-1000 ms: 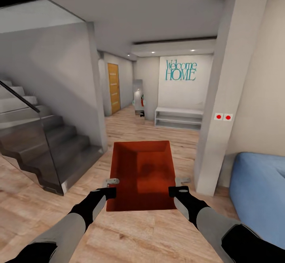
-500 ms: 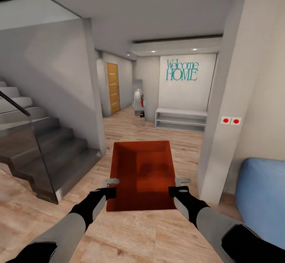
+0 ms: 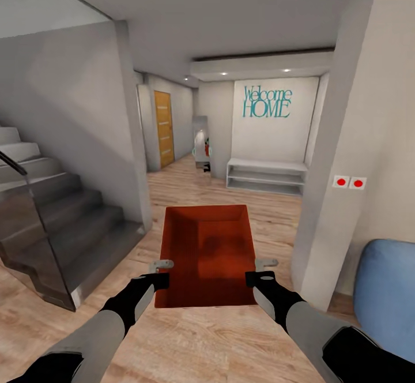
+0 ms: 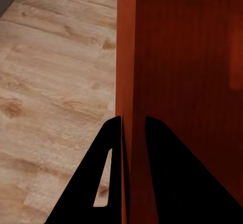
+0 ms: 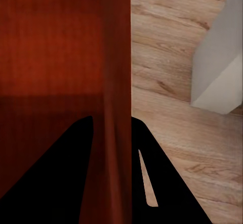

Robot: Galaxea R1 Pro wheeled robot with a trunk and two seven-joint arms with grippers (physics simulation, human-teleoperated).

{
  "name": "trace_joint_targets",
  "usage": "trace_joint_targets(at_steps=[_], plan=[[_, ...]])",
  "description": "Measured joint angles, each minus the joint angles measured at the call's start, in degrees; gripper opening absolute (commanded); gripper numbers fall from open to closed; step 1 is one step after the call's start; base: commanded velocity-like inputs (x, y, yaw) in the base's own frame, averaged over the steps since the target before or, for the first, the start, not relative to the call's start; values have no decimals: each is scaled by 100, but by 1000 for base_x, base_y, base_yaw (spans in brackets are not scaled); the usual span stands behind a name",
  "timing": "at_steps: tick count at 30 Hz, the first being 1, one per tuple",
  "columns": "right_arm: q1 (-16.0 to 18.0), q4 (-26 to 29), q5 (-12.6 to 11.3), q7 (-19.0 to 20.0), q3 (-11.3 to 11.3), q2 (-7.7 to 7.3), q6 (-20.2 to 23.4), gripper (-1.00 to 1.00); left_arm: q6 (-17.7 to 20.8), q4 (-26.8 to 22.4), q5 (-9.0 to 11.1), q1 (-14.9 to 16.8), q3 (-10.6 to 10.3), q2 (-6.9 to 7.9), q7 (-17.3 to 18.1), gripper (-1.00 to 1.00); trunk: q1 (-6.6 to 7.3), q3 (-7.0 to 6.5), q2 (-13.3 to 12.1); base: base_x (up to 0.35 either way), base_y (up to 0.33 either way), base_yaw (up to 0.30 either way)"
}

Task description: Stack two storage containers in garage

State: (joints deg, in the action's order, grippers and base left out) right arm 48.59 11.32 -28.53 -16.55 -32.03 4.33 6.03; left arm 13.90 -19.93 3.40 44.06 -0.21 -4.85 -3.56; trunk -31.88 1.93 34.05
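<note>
Between the staircase (image 3: 63, 227) and the blue sofa (image 3: 386, 290), one storage container (image 3: 207, 253) hangs above wood floor (image 3: 230, 342), left pincer (image 3: 163, 272) and right pincer (image 3: 263, 269) each clamping a side wall.

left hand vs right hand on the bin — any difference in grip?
The left hand pinches the bin's left wall; the right hand pinches its right wall. In the head view the left hand sits at the left, the right hand mirrors it. The pillar stands close by the right hand; the stairs lie on the left hand's side. Shared: each has one finger inside and one outside the wall, near the bin's near end.
</note>
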Motion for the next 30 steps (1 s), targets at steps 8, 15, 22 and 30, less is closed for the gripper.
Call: trace_joint_targets(at_steps=[8,15,22,30], plan=[[0,0,-1,0,-1,0,0,-100,-3,3,6,0,-3,2,2,-100,0,0,0,324,0,0],[0,0,0,0,0,0,0,-100,0,0,1,0,0,1,1,-100,0,0,0,324,0,0],[0,0,3,0,4,-1,0,-100,6,-6,-12,0,7,-4,-2,-100,0,0,0,324,0,0],[0,1,4,-1,5,-1,-3,-100,0,-4,-12,0,7,-5,-2,-100,0,0,0,324,0,-29]])
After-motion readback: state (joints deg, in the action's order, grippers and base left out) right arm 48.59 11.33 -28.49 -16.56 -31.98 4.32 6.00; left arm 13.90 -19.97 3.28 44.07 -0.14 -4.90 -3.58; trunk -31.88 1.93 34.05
